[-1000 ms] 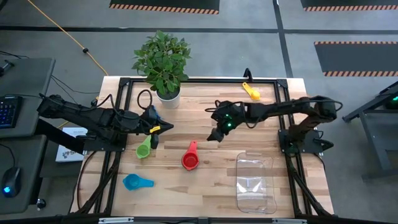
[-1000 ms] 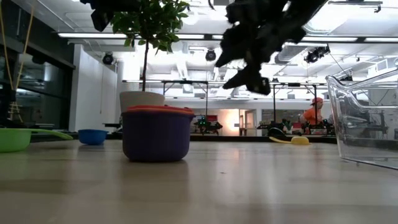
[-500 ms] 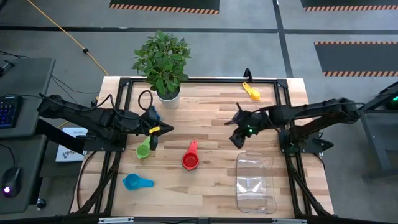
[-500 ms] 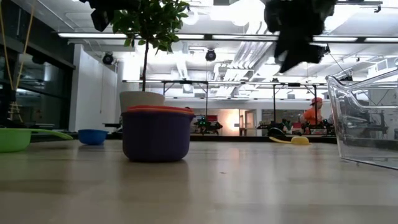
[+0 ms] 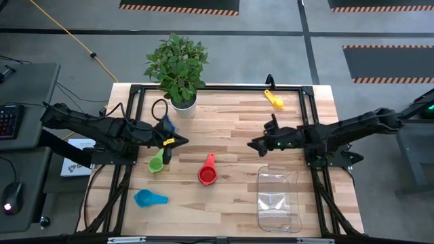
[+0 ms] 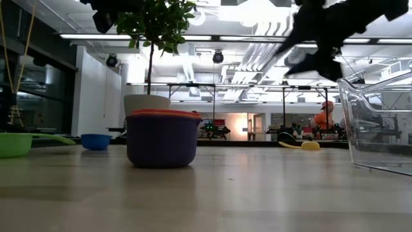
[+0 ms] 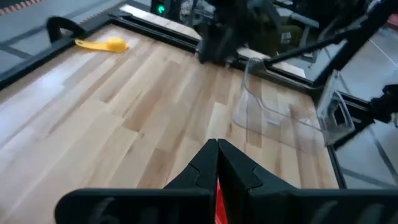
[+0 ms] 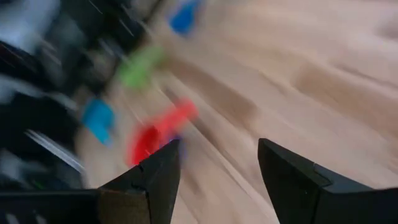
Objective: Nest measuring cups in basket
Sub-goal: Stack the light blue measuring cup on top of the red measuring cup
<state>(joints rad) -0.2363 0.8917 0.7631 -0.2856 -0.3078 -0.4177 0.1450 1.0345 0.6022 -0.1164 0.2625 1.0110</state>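
Behind red cup (image 5: 207,175), low view reveals blue cup (image 6: 162,140).

Right wrist view: motion-blurred throughout. The red plastic measuring cup (image 8: 154,134), green plastic measuring cup (image 8: 140,65) and two light blue smears (image 8: 99,117) show blurred; only the red cup's bowl and handle can be made out.

Low view: the clear plastic rectangular basket (image 6: 376,125) is cut off at the 3 o'clock edge. The green cup (image 6: 14,144) is cut at the 9 o'clock edge. The dark blue plastic cup (image 6: 162,140) hides most of the red cup nested in it, only the rim showing.

Left wrist view: the shut fingers (image 7: 217,163) cover all but a red sliver.
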